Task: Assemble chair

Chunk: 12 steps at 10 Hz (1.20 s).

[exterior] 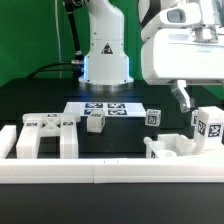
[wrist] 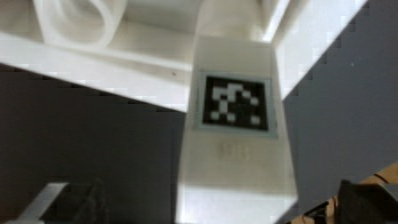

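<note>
1. Work surface: the black table [exterior: 40, 100] carries all parts. The long white border rail [exterior: 110, 172] runs along its near edge. The marker board [exterior: 105, 108] lies flat at mid-table, in front of my arm's base [exterior: 105, 55].

2. Chair parts, exterior view:
- The legged frame [exterior: 40, 135] stands at the exterior view's left, just behind the rail.
- A tagged block-shaped piece [exterior: 207, 126] stands at the exterior view's right.
- A low white piece [exterior: 168, 147] lies just beside it, towards the rail.
- A small post [exterior: 95, 122] stands at the front edge of the marker board.
- A small tagged cube [exterior: 153, 117] stands apart, to the right of the board.

3. My pincer [exterior: 185, 103] hangs above the two right-hand pieces and touches neither.

4. Wrist view: a white bar [wrist: 237, 160] bearing one square tag [wrist: 237, 102] runs straight between my fingertips [wrist: 45, 205]. It joins a crosspiece [wrist: 89, 75] at its far end. I cannot tell which right-hand piece this bar belongs to.

5. Pincer state: the fingers stand apart, one on each side of the bar, and clamp nothing.
</note>
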Each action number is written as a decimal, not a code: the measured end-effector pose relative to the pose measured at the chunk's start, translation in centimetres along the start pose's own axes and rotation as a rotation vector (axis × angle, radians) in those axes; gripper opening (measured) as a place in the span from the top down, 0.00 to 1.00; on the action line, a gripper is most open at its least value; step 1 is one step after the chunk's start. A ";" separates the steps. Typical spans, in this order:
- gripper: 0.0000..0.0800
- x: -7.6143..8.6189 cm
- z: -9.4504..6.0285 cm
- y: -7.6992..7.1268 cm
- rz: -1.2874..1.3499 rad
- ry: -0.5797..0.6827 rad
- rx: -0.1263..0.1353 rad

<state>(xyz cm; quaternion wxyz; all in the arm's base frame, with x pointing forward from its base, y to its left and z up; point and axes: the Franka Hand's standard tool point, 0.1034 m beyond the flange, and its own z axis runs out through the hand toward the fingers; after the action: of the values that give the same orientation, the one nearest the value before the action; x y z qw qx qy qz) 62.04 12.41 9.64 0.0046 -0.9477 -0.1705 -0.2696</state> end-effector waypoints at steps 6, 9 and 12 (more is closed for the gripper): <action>0.19 -0.1 0.6 -0.5 0.008 -0.487 0.085; 0.19 0.3 1.1 0.2 0.004 -0.522 0.092; 0.19 0.2 1.2 0.4 0.007 -0.516 0.090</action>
<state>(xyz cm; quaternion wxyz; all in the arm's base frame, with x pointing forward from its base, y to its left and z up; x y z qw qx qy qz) 62.98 12.26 8.73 0.0038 -0.9846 -0.1747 -0.0110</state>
